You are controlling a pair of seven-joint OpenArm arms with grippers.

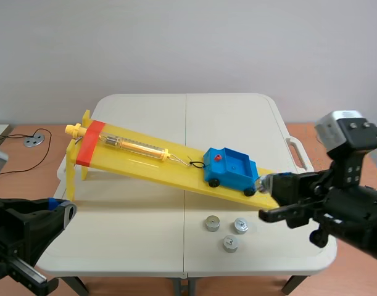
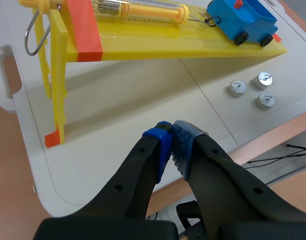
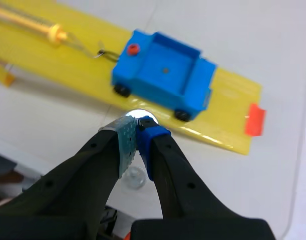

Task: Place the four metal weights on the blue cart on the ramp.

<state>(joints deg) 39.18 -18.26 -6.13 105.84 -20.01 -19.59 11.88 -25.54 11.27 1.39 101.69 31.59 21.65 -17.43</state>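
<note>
A blue cart stands low on the yellow ramp, its bed empty, hooked to a spring scale. Three metal weights sit on the table in front of the ramp; the left wrist view shows them too. My right gripper hovers just beside the cart's downhill end, shut on a fourth shiny weight. At the table's near left corner my left gripper is shut on nothing.
The ramp's raised end rests on yellow legs at the left, with a red band across it. A grey disc with a cable lies on the desk off the table's left side. The table's front edge runs close to the weights.
</note>
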